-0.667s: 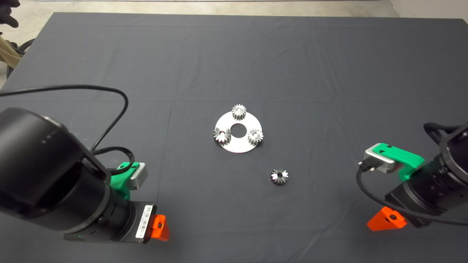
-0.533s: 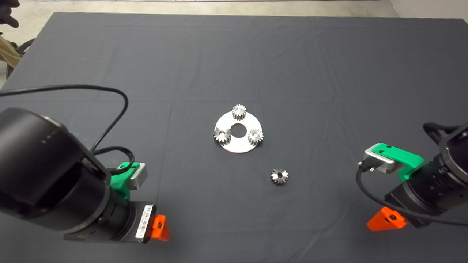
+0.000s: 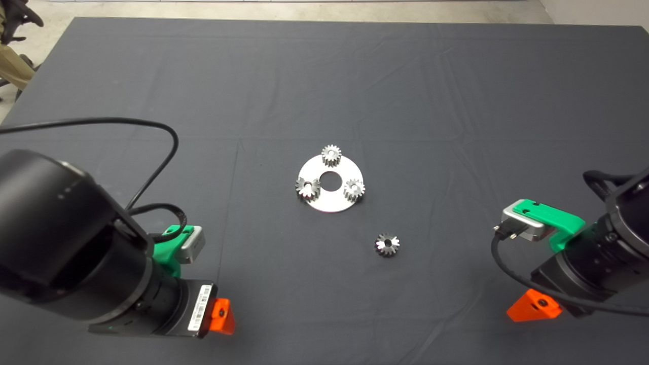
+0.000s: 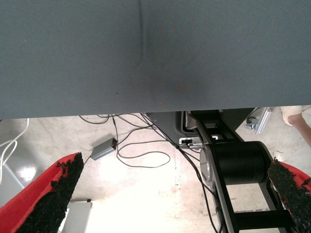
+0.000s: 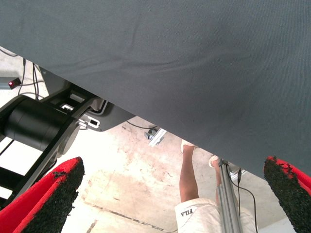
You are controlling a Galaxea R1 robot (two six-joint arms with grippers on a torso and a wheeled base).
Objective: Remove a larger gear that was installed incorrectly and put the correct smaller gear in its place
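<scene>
A silver round plate (image 3: 329,202) with a centre hole lies mid-mat and carries three gears. The larger gear (image 3: 308,187) sits on its left side and looks a little wider than the two paler gears at the plate's far side (image 3: 331,155) and right side (image 3: 354,189). The smaller gear (image 3: 387,245), dark and shiny, lies loose on the mat, nearer than the plate and to its right. My left gripper (image 4: 175,165) is open and empty at the lower left, one red finger (image 3: 221,315) showing. My right gripper (image 5: 175,164) is open and empty at the lower right, one red finger (image 3: 532,307) showing.
A black cable (image 3: 152,126) loops over the mat from the left arm. A person stands at the far left corner (image 3: 12,61). The right wrist view shows a person's leg (image 5: 188,179) on the floor; the left wrist view shows floor cables (image 4: 141,155).
My right arm has shifted slightly toward the middle of the mat. The person's dark hand at the far left corner has moved. The gears, the plate and my left arm have not moved.
</scene>
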